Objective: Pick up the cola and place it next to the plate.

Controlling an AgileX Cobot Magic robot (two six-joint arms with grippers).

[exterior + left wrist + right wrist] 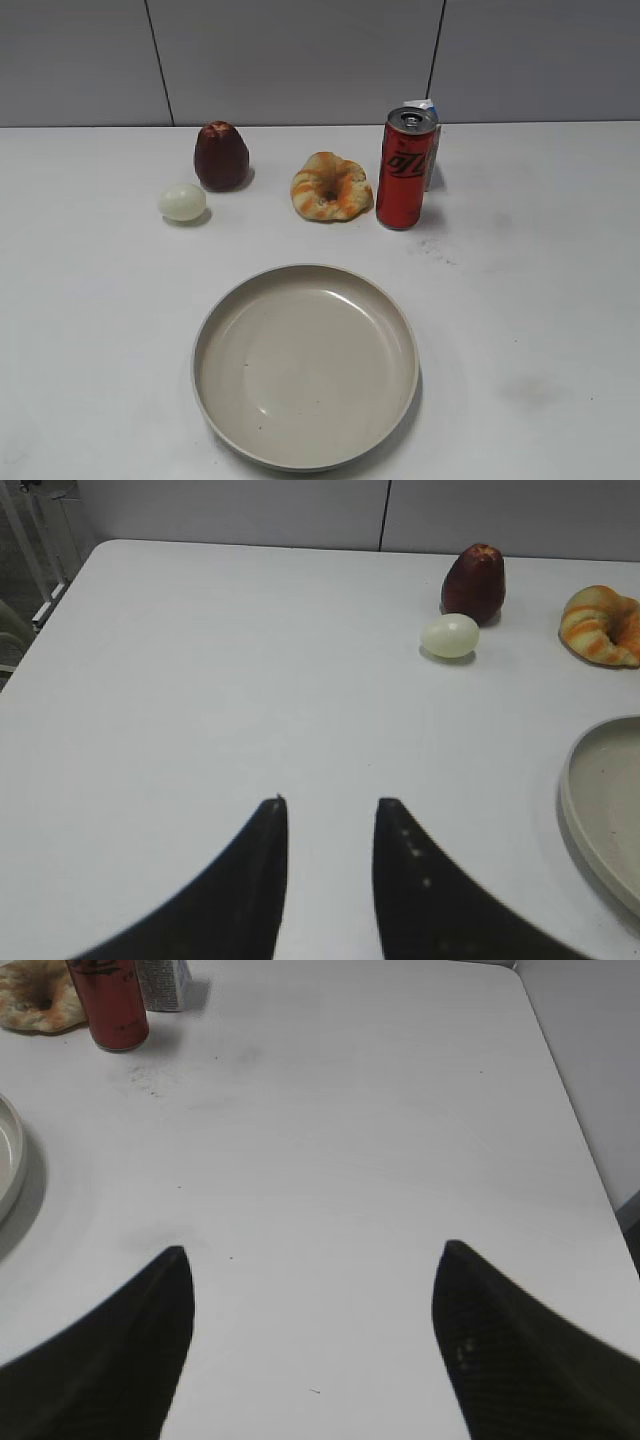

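The cola point(407, 170) is a tall slim red can standing upright at the back right of the white table. It also shows at the top left of the right wrist view point(110, 1005). The plate point(305, 365) is a large beige dish at the front centre. Its rim shows in the left wrist view point(600, 810) and the right wrist view point(8, 1160). My right gripper point(312, 1250) is wide open and empty over bare table, well short of the can and to its right. My left gripper point(330, 805) is empty, its jaws a narrow gap apart, left of the plate. Neither gripper shows in the exterior view.
A small white-and-blue carton point(428, 125) stands just behind the cola. A bread ring point(330, 187) lies left of the can. A dark red apple point(221, 156) and a pale egg point(182, 202) sit further left. The table's right edge point(575, 1160) is near.
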